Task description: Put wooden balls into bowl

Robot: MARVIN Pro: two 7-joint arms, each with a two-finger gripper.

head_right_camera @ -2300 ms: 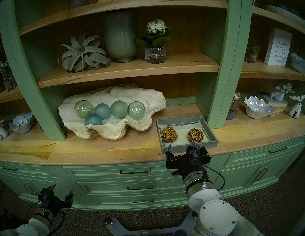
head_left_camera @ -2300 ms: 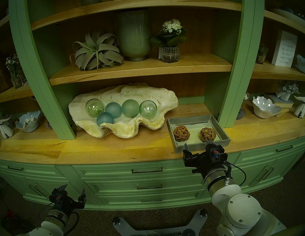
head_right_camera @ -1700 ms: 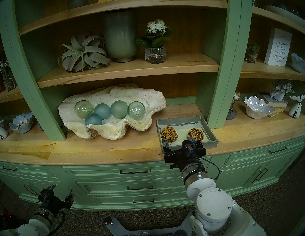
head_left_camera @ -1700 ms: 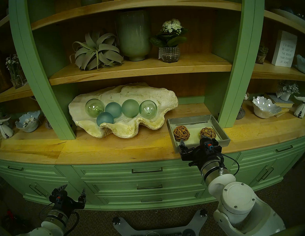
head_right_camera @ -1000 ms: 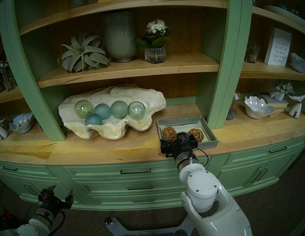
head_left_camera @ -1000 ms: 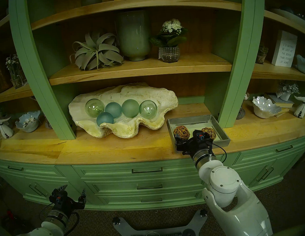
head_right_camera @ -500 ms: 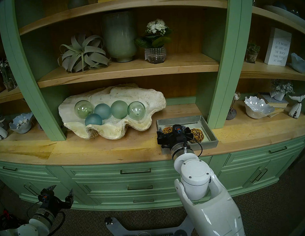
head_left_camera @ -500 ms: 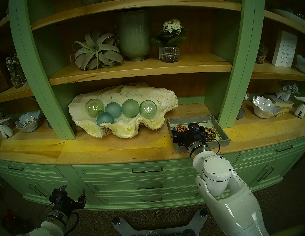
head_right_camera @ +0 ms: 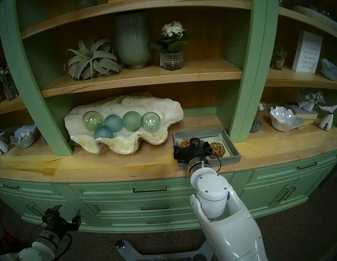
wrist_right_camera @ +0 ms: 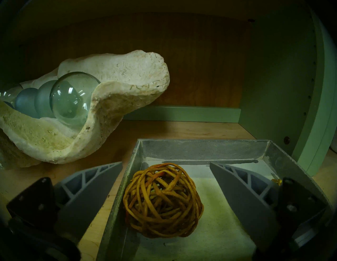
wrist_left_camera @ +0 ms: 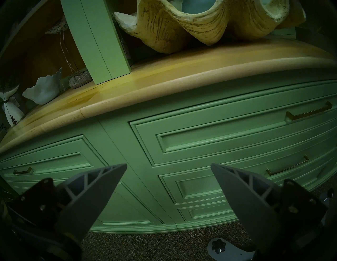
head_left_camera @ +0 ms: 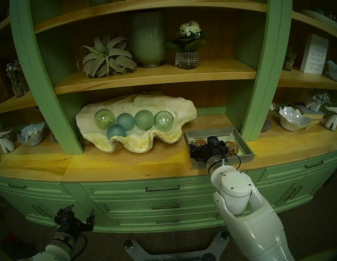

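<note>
Rattan ball [wrist_right_camera: 162, 200] sat in grey tray [wrist_right_camera: 116, 196], straddled by spread, empty right gripper [wrist_right_camera: 166, 164]; left finger [wrist_right_camera: 87, 185] outside tray wall. Risked clamping wall, tipping tray, never reaching clam-shell bowl [wrist_right_camera: 116, 102].

Left rattan ball [head_left_camera: 200, 142] mostly hidden behind right hand [head_left_camera: 203, 144].

A woven rattan ball [wrist_right_camera: 162, 200] sits low in the middle of the frame, inside a grey tray [wrist_right_camera: 200, 150], close to the tray's left wall. The right claw [wrist_right_camera: 166, 164] stands wide, one finger [wrist_right_camera: 87, 196] outside that wall over the wooden surface [wrist_right_camera: 182, 129], the other inside the tray at lower right. At upper left lies a clam shell [wrist_right_camera: 127, 87] holding glass spheres [wrist_right_camera: 70, 99].
</note>
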